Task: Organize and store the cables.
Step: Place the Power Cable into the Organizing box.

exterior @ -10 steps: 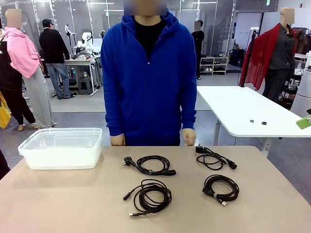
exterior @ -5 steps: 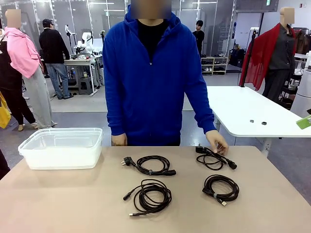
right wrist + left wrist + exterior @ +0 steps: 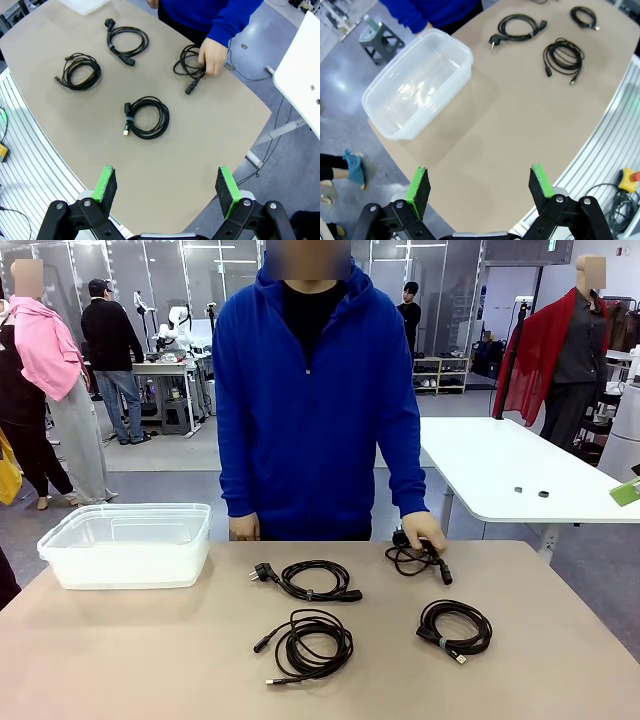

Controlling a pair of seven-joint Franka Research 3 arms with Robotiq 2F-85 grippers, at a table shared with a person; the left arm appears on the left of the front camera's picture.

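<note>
Several black coiled cables lie on the tan table [image 3: 150, 660]. One coil with a plug [image 3: 318, 580] sits mid-table, a second [image 3: 305, 640] lies nearer me, and a third [image 3: 455, 627] is at the right. The person's hand [image 3: 423, 532] rests on another coil [image 3: 412, 559] at the far edge. In the right wrist view the hand [image 3: 212, 55] grips that coil [image 3: 186, 65], with the other coils [image 3: 146, 117] [image 3: 79, 72] [image 3: 127, 41] spread around. My right gripper [image 3: 167, 185] hangs open high above the table. My left gripper [image 3: 480, 180] is open too, above the table's left end.
A clear plastic container [image 3: 60, 545] stands empty at the table's far left, also the container [image 3: 385, 87] in the left wrist view. The person in a blue hoodie [image 3: 310, 410] stands at the far edge. A white table [image 3: 500, 465] is behind on the right.
The person's hand reached down to the far right cable, took hold of it and pulled it a little leftward. Both arms have stayed still.
</note>
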